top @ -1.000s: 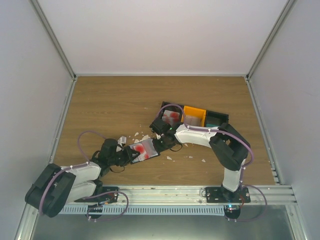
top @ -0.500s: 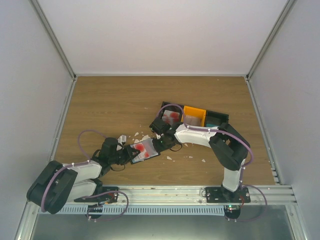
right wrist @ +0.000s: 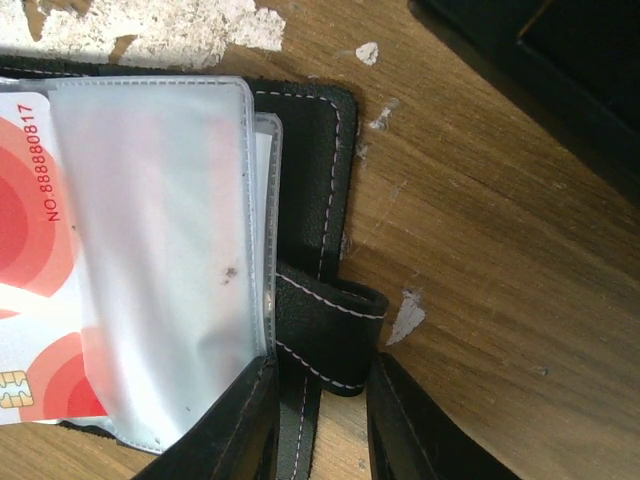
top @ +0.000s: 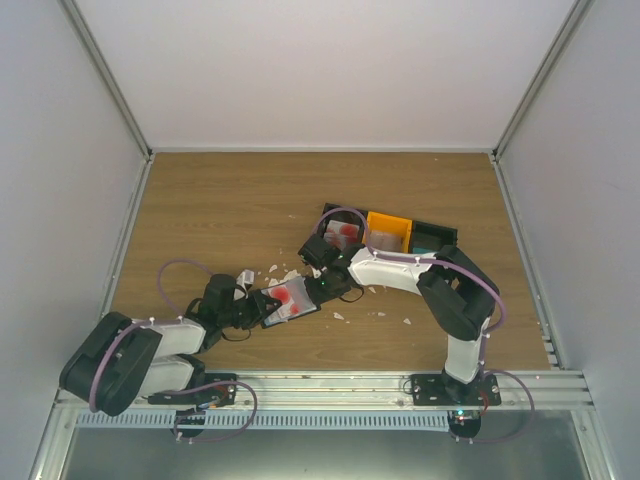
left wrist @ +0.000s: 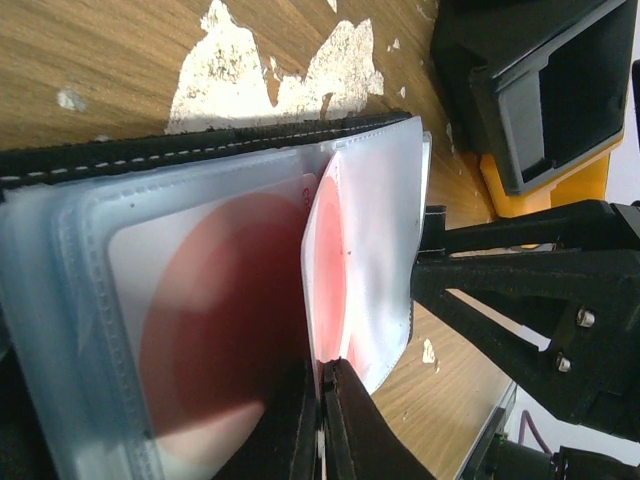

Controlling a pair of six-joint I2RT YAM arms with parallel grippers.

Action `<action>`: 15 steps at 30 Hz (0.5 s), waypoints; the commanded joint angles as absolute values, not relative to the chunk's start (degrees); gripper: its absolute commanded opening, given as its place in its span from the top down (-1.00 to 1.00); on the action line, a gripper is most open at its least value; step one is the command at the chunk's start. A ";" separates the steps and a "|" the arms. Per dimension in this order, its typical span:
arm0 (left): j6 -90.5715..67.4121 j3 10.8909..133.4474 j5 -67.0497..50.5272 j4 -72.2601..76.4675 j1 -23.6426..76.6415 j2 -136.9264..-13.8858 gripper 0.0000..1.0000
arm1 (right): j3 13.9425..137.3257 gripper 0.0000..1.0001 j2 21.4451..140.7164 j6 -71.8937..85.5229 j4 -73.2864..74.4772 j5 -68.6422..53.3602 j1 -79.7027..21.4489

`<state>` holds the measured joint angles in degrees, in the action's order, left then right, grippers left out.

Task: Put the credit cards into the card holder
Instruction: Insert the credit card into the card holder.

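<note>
The card holder (right wrist: 310, 170) lies open on the surface (top: 220, 210), nearer the near edge than the far one and a little left of the middle, with both arms meeting over it. The step in hand looks like sliding a red-and-white credit card (right wrist: 25, 270) into a clear sleeve (right wrist: 160, 250); part of the card sticks out of the sleeve mouth. The left end effector (left wrist: 320, 420) has its fingers nearly together on something thin at that mouth. I take this to be the card, though card and sleeve edge are hard to separate there. The right end effector (right wrist: 320, 430) has one finger on each side of the clasp tab (right wrist: 325, 335), still closing, so I judge it to be not yet holding the tab or steadying the holder. To do this well, the right side should pin the holder flat. The left side should push the card straight along the sleeve, low and level, so that the soft plastic does not buckle or drag the whole holder across the surface. It should let go only once the card is fully inside. More cards wait in the bins (top: 388, 232) further back and to the right. The only legible writing is "NO.888880817" in red along the card's edge, beside a gold chip; no brand name is readable.
</note>
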<state>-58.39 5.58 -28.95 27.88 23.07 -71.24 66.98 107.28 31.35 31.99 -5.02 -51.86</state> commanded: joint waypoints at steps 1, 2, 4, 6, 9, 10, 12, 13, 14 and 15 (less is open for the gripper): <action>-56.77 5.38 -29.21 28.35 22.85 -72.86 0.89 | 66.27 0.51 110.55 31.47 33.49 -7.20 -53.09; -56.84 5.45 -29.43 28.53 22.84 -73.18 0.88 | 66.34 0.52 110.51 31.45 33.44 -7.28 -53.09; -57.24 5.62 -29.67 28.52 22.85 -73.97 0.88 | 66.43 0.55 110.56 31.45 33.39 -7.43 -53.09; -58.69 5.45 -29.83 27.86 22.91 -74.49 0.90 | 66.48 0.58 110.62 31.55 33.46 -7.38 -53.09; -61.57 4.74 -28.90 26.39 22.86 -74.59 0.98 | 66.45 0.60 110.68 31.72 33.51 -7.31 -53.10; -62.02 4.65 -28.55 26.12 22.93 -74.60 0.99 | 66.45 0.60 110.73 31.79 33.46 -7.30 -53.09; -62.41 4.67 -28.61 25.69 22.93 -74.97 1.00 | 66.45 0.60 110.74 31.90 33.47 -7.37 -53.04; -62.56 4.63 -28.94 25.92 22.94 -75.28 1.00 | 66.49 0.60 110.68 31.94 33.41 -7.30 -53.10; -62.49 4.62 -29.24 26.45 22.93 -75.65 1.00 | 66.53 0.60 110.76 31.89 33.44 -7.34 -53.09; -62.14 4.74 -29.68 27.16 22.93 -76.16 0.98 | 66.53 0.60 110.75 31.76 33.36 -7.48 -53.09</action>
